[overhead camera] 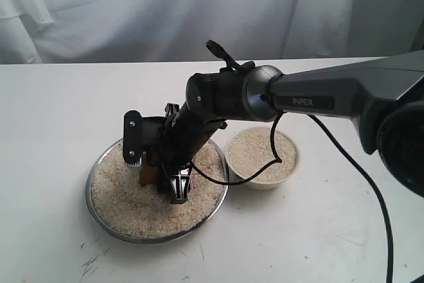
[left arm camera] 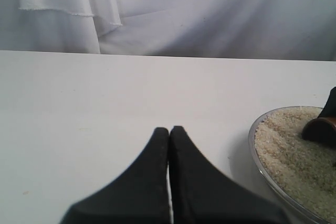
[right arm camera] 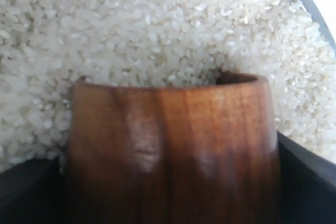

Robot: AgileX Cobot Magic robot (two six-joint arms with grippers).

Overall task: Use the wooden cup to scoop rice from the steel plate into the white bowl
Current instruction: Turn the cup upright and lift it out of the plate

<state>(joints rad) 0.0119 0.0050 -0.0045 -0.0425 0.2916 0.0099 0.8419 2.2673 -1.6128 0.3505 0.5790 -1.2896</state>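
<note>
On white table, draped backdrop: right claw grips wooden cup, left claw clenched.

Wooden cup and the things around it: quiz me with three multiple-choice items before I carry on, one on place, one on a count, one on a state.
1. Where is the wooden cup?
A. Held high in the air
B. In the steel plate, rim against the rice
C. Lying outside any dish

2. Leaving the cup aside, how many vessels show rice in them?
A. None
B. One
C. Two

3. What state is the left gripper in?
A. Shut on nothing
B. Wide open
C. Shut on the cup

Answers:
1 B: the right wrist view shows the cup's rim meeting the grains, with the right gripper clamped on its sides.
2 C: both the plate and the white bowl have rice showing in the exterior view.
3 A: the left wrist view shows its fingers pressed together with nothing between them.
</note>
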